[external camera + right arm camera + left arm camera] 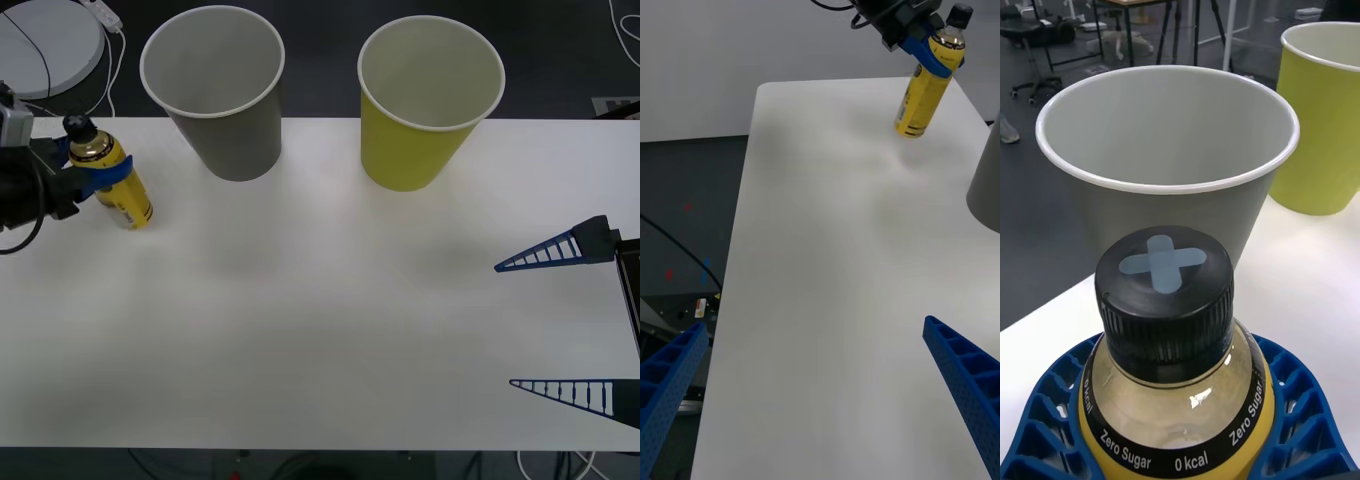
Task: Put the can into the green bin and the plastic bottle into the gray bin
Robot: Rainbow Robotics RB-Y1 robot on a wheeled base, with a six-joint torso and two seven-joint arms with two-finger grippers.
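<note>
Right gripper (565, 320) is idling, fingers apart, well to the right of the gray bin (215, 90), while the left gripper (95, 178) is clamping the plastic bottle (112, 175) left of that bin, both it and the green bin (425, 105) standing empty.

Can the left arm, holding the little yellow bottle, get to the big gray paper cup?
Probably yes. The left gripper is shut on the small yellow plastic bottle, the large gray paper cup stands just beside it, and the white table between them looks bare.
</note>
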